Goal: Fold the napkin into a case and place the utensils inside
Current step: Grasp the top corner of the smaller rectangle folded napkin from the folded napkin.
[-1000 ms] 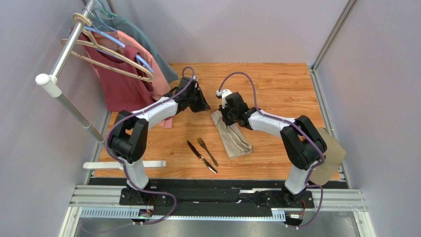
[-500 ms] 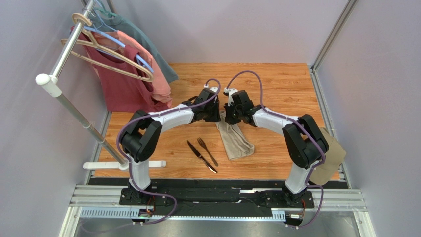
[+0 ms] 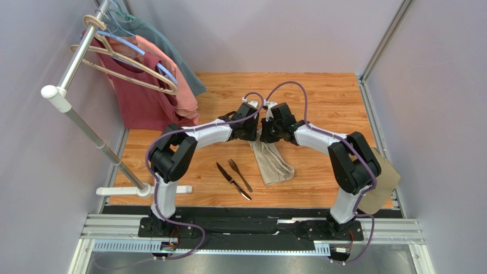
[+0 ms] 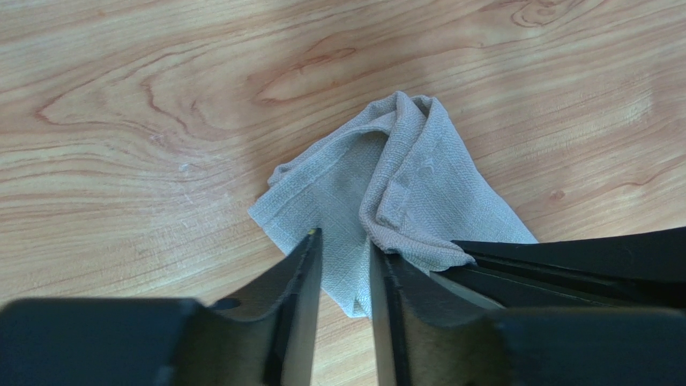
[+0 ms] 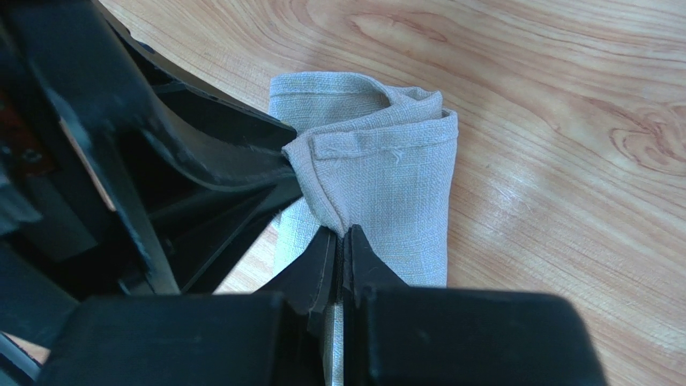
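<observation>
The beige napkin (image 3: 273,161) lies as a narrow folded strip right of the table's middle. My right gripper (image 3: 265,135) is shut on a raised fold at its far end, and the pinched cloth shows in the right wrist view (image 5: 386,169) at the closed jaws (image 5: 342,235). My left gripper (image 3: 255,132) is right beside it, open, its jaws (image 4: 345,248) straddling the flat far-left corner of the napkin (image 4: 338,189) without closing on it. The dark fork (image 3: 240,174) and knife (image 3: 232,181) lie side by side left of the napkin, untouched.
A clothes rail (image 3: 74,63) with red and pink shirts (image 3: 146,91) on hangers stands at the back left. A tan cap (image 3: 384,178) lies at the table's right edge. A white bar (image 3: 143,190) lies at the front left. Grey walls close in both sides.
My left arm has come down to the napkin's far end, next to the right gripper. The right gripper has barely moved, still holding the cloth.
</observation>
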